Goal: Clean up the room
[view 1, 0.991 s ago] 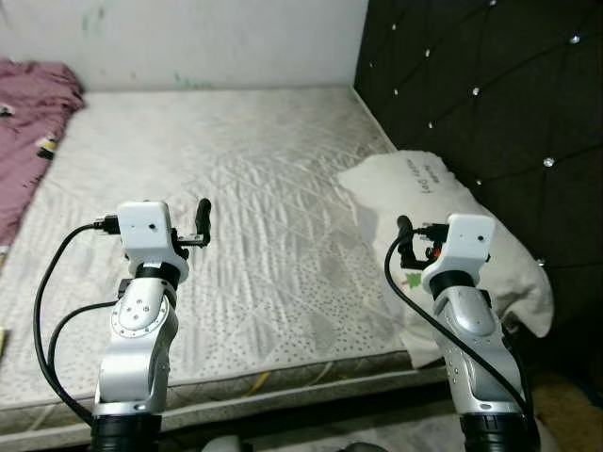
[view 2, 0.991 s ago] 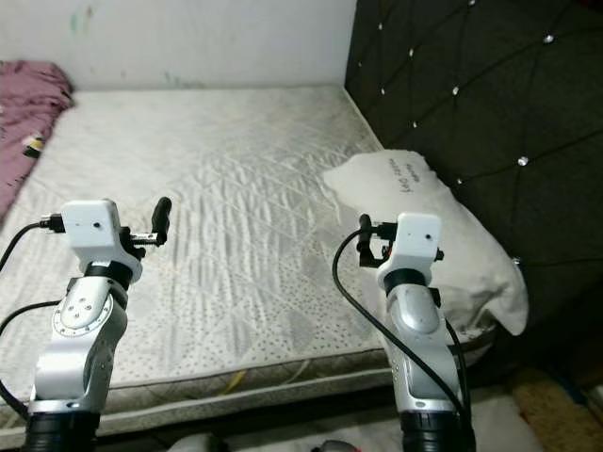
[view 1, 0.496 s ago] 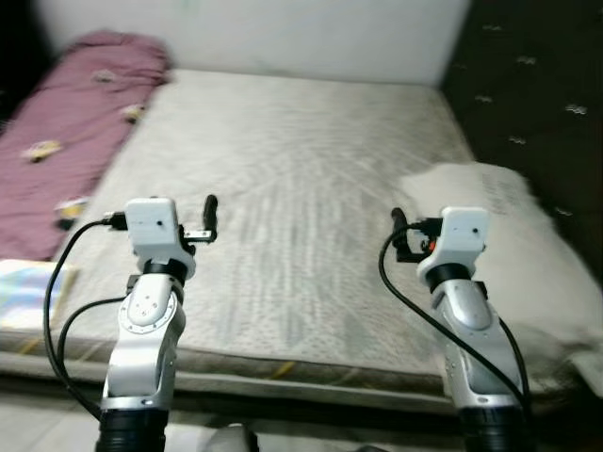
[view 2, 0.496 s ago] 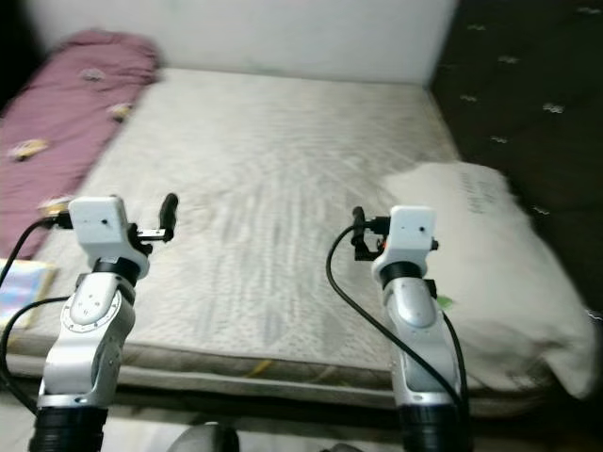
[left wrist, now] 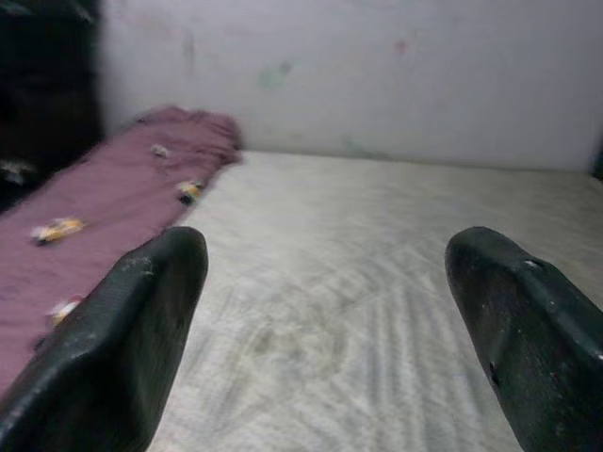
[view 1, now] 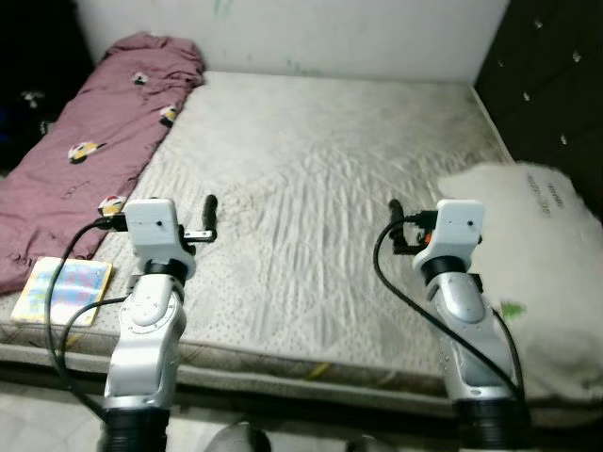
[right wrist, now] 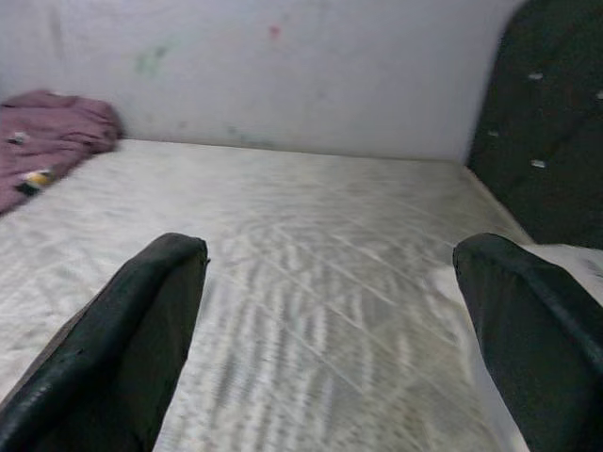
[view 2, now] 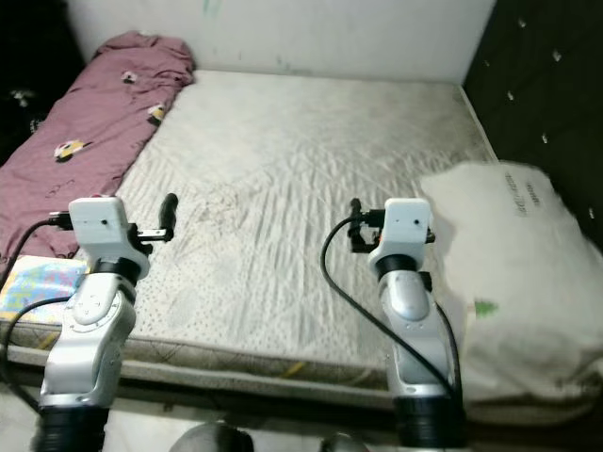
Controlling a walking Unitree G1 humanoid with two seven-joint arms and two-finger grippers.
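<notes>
A bare quilted mattress [view 1: 320, 179] lies before me. A crumpled maroon blanket [view 1: 89, 160] with small cartoon prints lies along its left side. A white pillow [view 1: 537, 254] rests at the right, by the black tufted headboard [view 1: 551, 85]. A colourful book [view 1: 61, 290] sits on the mattress's near left corner. My left gripper [view 1: 209, 218] is held up over the near left part of the mattress, open and holding nothing. My right gripper [view 1: 397, 226] is raised near the pillow, open and holding nothing.
A pale wall [view 1: 311, 38] runs behind the bed. The mattress's near edge [view 1: 311, 363] is close in front of me, with floor below. Dark space lies at the far left beyond the blanket.
The camera has swung left: the blanket and book have come into view and the pillow and headboard have slid to the right. Both arms keep their pose.
</notes>
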